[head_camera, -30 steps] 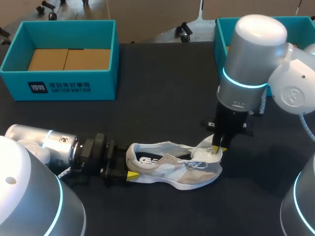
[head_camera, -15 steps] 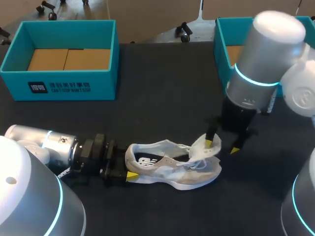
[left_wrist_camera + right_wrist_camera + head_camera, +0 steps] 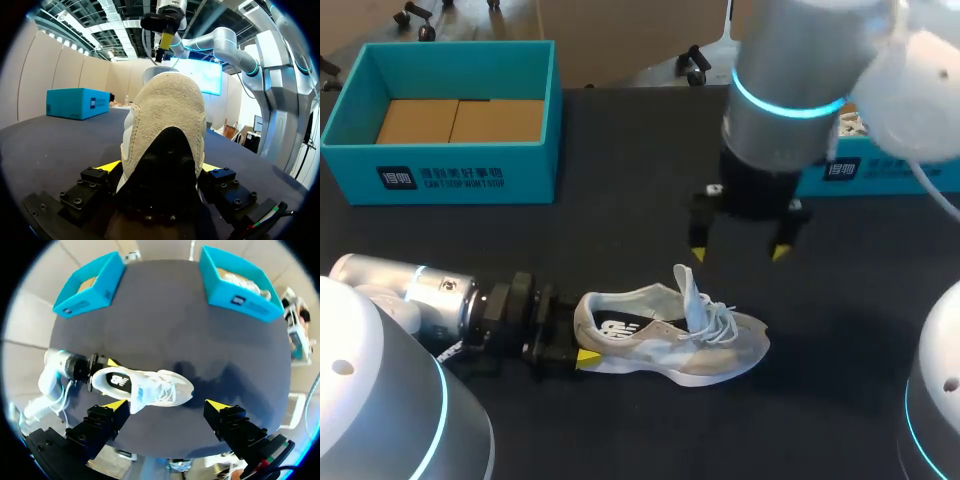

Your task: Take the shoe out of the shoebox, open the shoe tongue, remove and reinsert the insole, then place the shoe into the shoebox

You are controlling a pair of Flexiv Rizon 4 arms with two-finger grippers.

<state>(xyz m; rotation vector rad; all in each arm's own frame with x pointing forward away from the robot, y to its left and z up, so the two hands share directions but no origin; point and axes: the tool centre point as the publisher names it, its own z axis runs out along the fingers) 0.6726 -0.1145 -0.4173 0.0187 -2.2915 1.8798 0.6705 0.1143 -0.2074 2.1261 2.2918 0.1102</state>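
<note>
L gripper (image 3: 578, 338) clamps shoe (image 3: 670, 340) heel; R gripper (image 3: 738, 248) (splayed) hovers above.

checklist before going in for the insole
1. Shoe out of the box and lying on the table: ok.
2. Left gripper shut on the shoe's heel, a finger on each side: ok.
3. Tongue lifted, standing upright above the laces: ok.
4. Right gripper open, above the shoe and touching nothing: ok.
5. Insole visible and loose enough to pinch: visible in the shoe's opening; cannot tell if it is loose.
6. Left shoebox free for the return, only its cardboard floor showing: ok.
</note>
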